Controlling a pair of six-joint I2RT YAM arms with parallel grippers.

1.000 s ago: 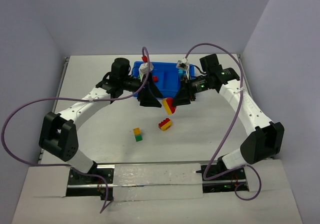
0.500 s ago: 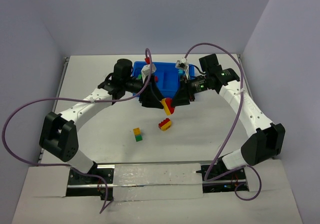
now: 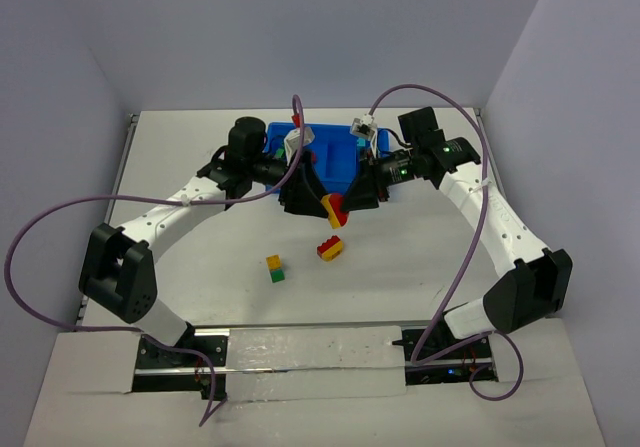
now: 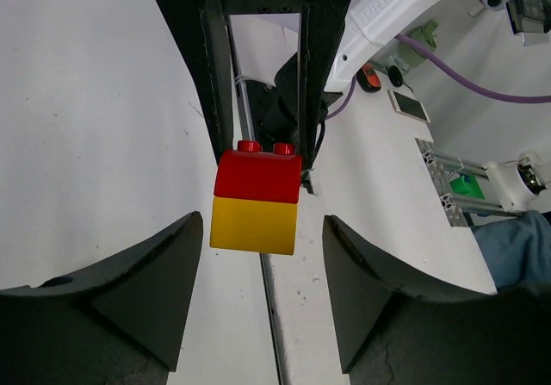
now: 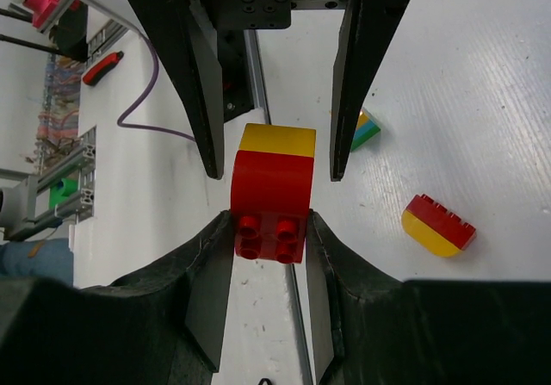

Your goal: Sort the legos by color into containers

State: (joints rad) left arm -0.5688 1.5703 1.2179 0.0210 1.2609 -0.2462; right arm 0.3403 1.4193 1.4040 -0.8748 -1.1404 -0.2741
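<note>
Where the two arms meet, just on the near side of the blue tray (image 3: 335,150), a red-on-yellow lego (image 5: 271,187) is held between them. The right claw (image 5: 270,221) pinches its red half, both fingers pressed flat against the sides. The left claw (image 4: 263,226) is spread around the yellow half, one finger close beside it and the other with a clear gap. Lying on the counter (image 3: 200,257) are a second red-yellow pair (image 3: 330,249) and, nearer the arm bases, a yellow-green pair (image 3: 274,268), both apart from the tray.
</note>
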